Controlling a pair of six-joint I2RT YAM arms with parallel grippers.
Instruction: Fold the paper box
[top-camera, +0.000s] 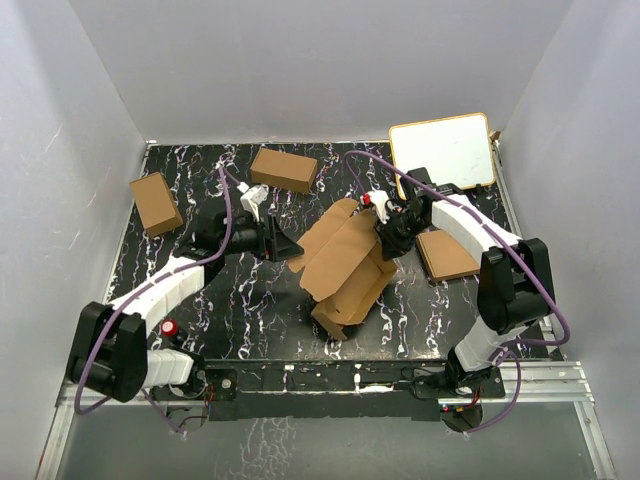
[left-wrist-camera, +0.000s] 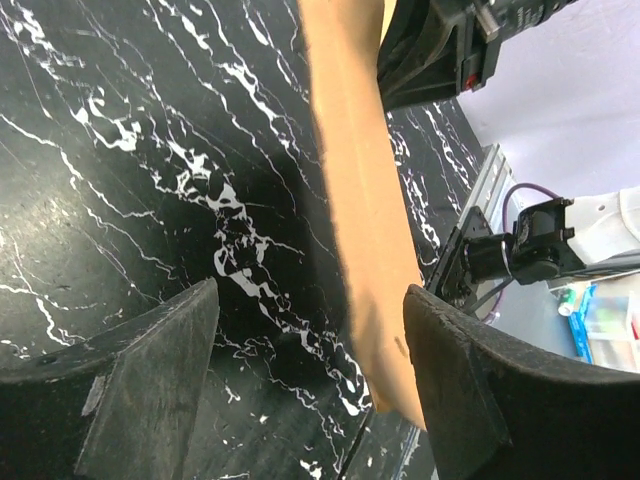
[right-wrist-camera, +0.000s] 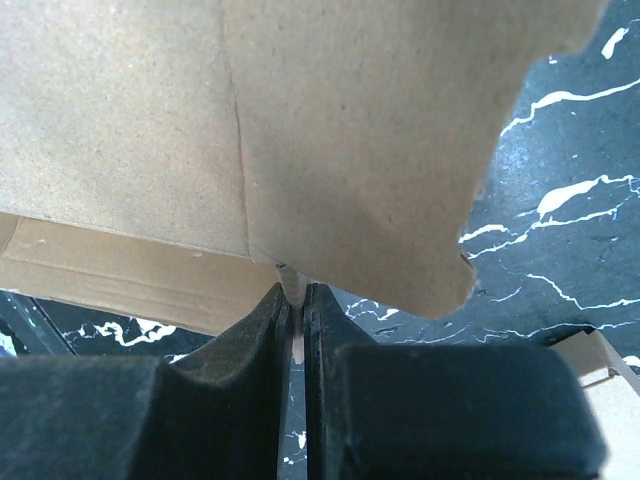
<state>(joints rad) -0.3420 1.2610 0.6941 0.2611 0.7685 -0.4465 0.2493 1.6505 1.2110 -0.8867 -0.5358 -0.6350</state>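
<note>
Shows paper box (top-camera: 345, 265), part-folded, pinched at an edge by right pincer (right-wrist-camera: 297, 295); left pincer (left-wrist-camera: 312, 300) wide apart, just beside box.

Flat marble-look tabletop (top-camera: 250, 300): black, white veining. Creased cardboard paper box (top-camera: 345, 265): plain brown, unprinted. Small oblong cardboard carton at left (top-camera: 156, 203), another at rear (top-camera: 284, 169): same brown. Flat square board (top-camera: 442, 152): white, tan rim. Thin arm cable (top-camera: 229, 215): purple.

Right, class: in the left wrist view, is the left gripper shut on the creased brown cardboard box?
No, the left gripper gapes open, black marbled tabletop showing between its fingers.
</note>
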